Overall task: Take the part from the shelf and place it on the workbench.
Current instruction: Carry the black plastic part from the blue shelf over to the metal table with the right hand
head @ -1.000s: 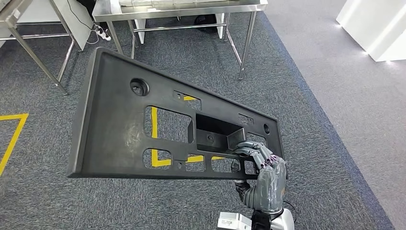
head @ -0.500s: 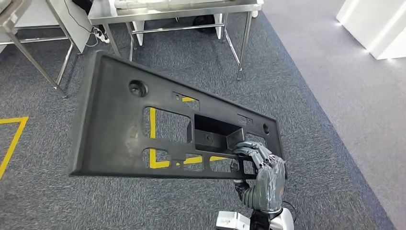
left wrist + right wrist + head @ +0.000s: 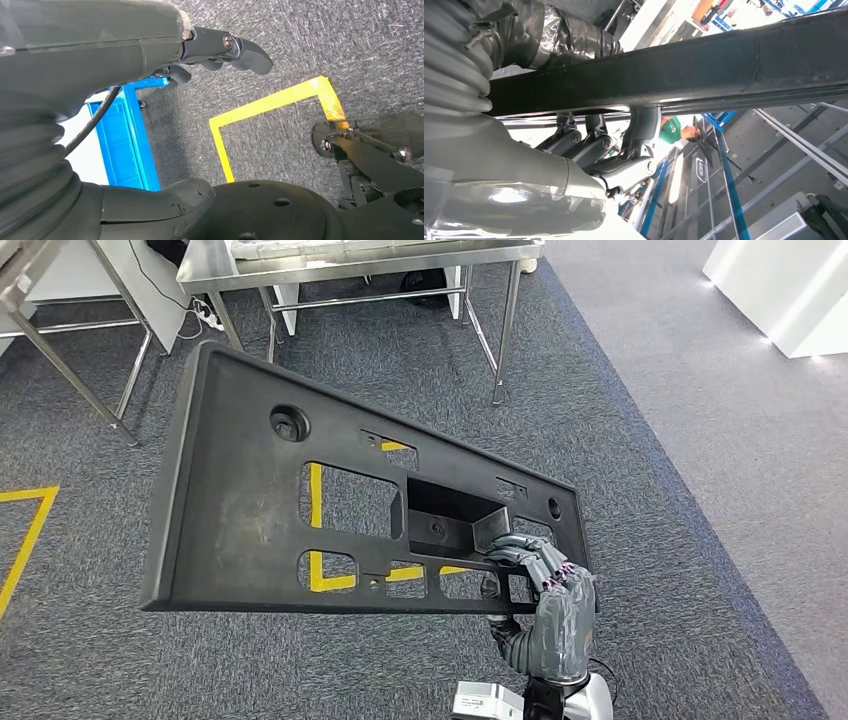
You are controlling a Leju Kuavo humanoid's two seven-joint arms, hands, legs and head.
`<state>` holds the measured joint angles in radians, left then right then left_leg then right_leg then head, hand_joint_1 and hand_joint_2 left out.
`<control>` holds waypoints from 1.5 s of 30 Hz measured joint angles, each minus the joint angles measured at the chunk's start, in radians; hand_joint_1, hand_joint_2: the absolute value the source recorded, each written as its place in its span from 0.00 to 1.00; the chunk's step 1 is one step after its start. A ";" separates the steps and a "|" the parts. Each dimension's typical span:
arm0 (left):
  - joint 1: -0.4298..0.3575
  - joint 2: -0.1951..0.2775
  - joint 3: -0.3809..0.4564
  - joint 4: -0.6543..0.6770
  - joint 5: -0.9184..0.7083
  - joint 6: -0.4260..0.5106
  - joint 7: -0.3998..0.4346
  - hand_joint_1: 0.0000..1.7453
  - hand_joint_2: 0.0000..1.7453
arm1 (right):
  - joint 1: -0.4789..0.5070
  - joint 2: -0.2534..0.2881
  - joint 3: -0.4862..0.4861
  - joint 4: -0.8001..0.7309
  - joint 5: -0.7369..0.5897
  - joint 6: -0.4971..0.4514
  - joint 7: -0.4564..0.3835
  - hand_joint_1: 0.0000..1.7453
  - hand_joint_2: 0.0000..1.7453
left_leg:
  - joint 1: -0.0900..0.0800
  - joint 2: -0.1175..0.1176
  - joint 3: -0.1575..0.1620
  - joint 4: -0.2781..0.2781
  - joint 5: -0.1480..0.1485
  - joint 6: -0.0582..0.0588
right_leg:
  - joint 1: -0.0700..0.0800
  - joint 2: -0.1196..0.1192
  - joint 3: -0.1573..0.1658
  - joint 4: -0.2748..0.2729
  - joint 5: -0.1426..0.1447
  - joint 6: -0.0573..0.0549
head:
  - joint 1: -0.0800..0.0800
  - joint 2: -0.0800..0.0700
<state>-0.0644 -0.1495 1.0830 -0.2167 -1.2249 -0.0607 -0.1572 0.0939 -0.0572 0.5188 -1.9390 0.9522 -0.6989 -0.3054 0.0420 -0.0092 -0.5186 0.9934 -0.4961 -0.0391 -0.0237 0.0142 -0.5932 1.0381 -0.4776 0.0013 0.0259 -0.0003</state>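
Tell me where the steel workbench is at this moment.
In the head view the steel workbench stands at the top, ahead of the black part that the right hand holds over the carpet.

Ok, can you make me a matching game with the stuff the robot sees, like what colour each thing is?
Things:
1. plastic panel
2. floor tape
3. workbench
4. crate

Colours:
A. yellow
B. shiny silver
C. blue
D. black

Pairs: 1-D, 2-A, 3-B, 4-C.

The right hand holds the plastic panel by its lower corner.
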 joint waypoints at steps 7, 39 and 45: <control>0.000 0.000 0.000 0.000 0.000 0.000 0.000 0.00 1.00 | 0.000 0.000 0.000 0.000 0.000 0.000 0.000 1.00 1.00 | -0.003 0.000 -0.001 0.004 -0.002 -0.001 | -0.001 0.000 0.002 -0.002 0.001 0.001 | 0.000 0.000; 0.000 0.000 0.000 0.000 0.000 0.000 0.000 0.00 1.00 | 0.000 0.000 0.000 0.000 0.000 0.000 0.000 1.00 1.00 | -0.004 0.000 -0.002 0.008 -0.003 0.002 | -0.002 0.000 0.003 -0.003 0.001 0.002 | 0.000 0.000; 0.000 0.000 0.000 0.000 0.000 0.000 0.000 0.00 1.00 | 0.000 0.000 0.000 0.000 0.000 0.000 0.000 1.00 1.00 | -0.004 0.000 -0.002 0.008 -0.003 0.002 | -0.002 0.000 0.003 -0.003 0.001 0.002 | 0.000 0.000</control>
<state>-0.0642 -0.1492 1.0830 -0.2167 -1.2249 -0.0607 -0.1572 0.0940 -0.0572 0.5188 -1.9390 0.9522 -0.6989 -0.3056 0.0382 -0.0091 -0.5206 1.0011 -0.4995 -0.0371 -0.0255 0.0137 -0.5899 1.0355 -0.4766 0.0030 0.0259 -0.0003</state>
